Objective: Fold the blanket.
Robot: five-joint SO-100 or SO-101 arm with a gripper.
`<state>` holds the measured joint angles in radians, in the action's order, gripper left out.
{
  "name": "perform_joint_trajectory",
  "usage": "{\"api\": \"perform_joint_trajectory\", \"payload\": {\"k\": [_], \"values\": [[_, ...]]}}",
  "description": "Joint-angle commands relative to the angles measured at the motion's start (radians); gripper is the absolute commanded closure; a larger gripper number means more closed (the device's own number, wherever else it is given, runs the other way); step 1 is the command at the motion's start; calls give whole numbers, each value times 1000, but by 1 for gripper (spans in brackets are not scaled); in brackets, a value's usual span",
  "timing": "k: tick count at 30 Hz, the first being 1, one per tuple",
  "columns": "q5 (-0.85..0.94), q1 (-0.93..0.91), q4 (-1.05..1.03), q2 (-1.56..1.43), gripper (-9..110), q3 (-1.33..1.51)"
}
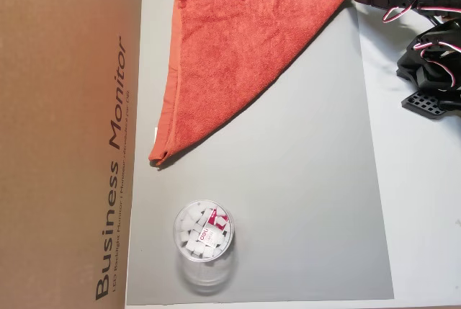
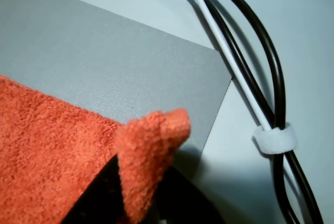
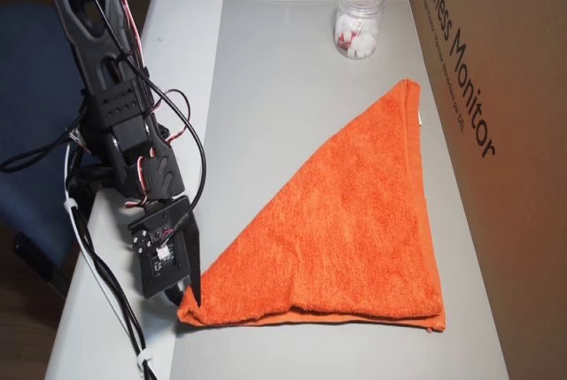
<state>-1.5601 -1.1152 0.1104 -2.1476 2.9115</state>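
Presently, item one: the blanket point(image 3: 354, 229), orange-red terry, lying on the grey mat point(image 3: 266, 70) as a diagonal-folded triangle, its hemmed edge along the cardboard box point(image 3: 496, 132). Item two: my gripper point(image 3: 193, 296), closed on the pointed corner point(image 2: 148, 151) of the blanket at the mat's edge; the wrist view shows the tip pinched and standing up. Item three: a clear jar point(image 1: 204, 240), well apart. Handling note, as I judge it: keep the pinch on both layers, lift only slightly, and carry the corner straight across so the edges meet; avoid the cables point(image 2: 250, 78) just beside.
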Motion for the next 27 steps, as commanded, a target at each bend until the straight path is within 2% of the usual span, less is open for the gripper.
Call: {"api": "perform_joint_trajectory", "payload": {"k": [1,11,16,27], "values": [[-9,25,35,-28,101,-44],[-186,164,310,-28,101,-52],[-193,212,462,-28,101,-37],[-253,290,660,-28,101,-37]]}}
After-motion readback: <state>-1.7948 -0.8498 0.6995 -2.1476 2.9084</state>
